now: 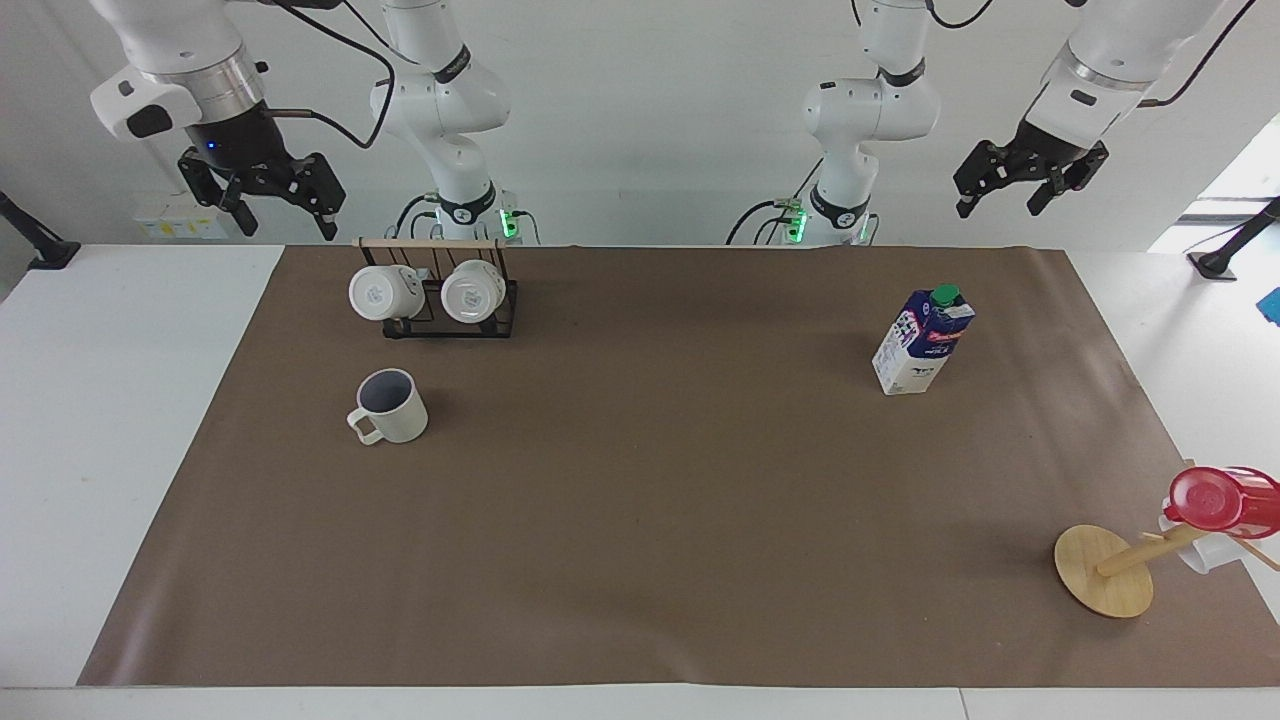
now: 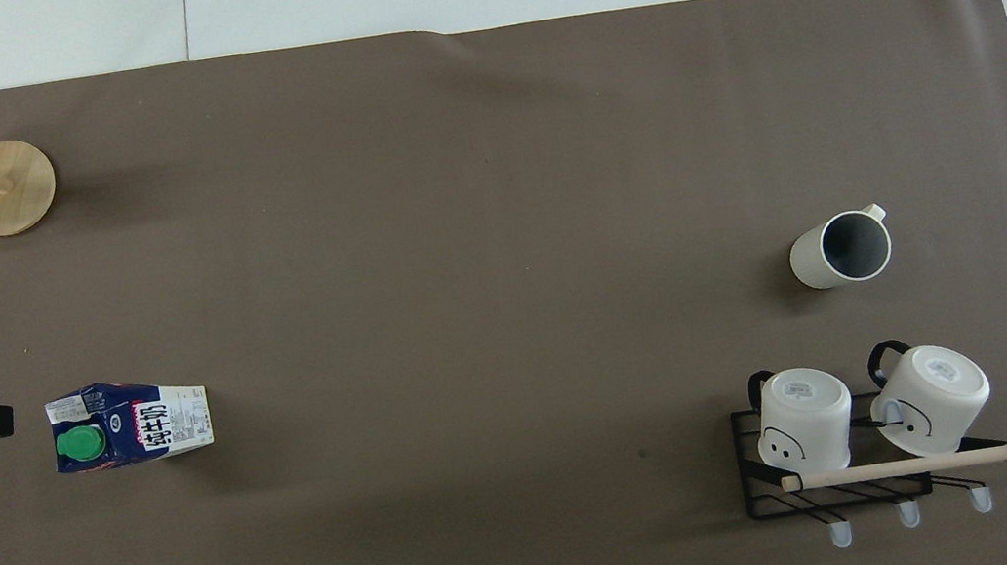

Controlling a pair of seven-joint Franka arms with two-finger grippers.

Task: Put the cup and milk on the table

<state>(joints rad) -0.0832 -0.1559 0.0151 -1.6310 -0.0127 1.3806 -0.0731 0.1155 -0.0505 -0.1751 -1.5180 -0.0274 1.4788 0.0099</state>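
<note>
Standing upright on the brown sheet (image 1: pixel 640 520) of the surface (image 1: pixel 120 420), the cup (image 1: pixel 390 406) is the landmark for the rest. It is a cream-white mug with a greyish-purple inside, and its loop handle points away from the robots. Nothing touches it.

Just nearer to the robots than the cup, a black wire rack (image 1: pixel 450 310) with a wooden rail carries two white mugs (image 1: pixel 382 292) lying on their sides, with the bottoms turned away from the robots.

The milk (image 1: pixel 922 340) stands well apart from the cup, toward the left arm's end of the surface and a little nearer to the robots than the cup. It is upright, dark blue above and white below, with the green screw cap on top. Nothing holds it.

Farther from the robots than the cup, and at the left arm's end, a round wooden stand (image 1: pixel 1103 570) carries a red translucent cup (image 1: pixel 1215 500) on one peg.

The right gripper (image 1: pixel 270 215) hangs in the air at the right arm's end of the surface, near the rack, and its fingers are spread apart and hold nothing. The left gripper (image 1: pixel 1005 200) hangs in the air at the left arm's end near the milk, also with fingers spread and holding nothing.
</note>
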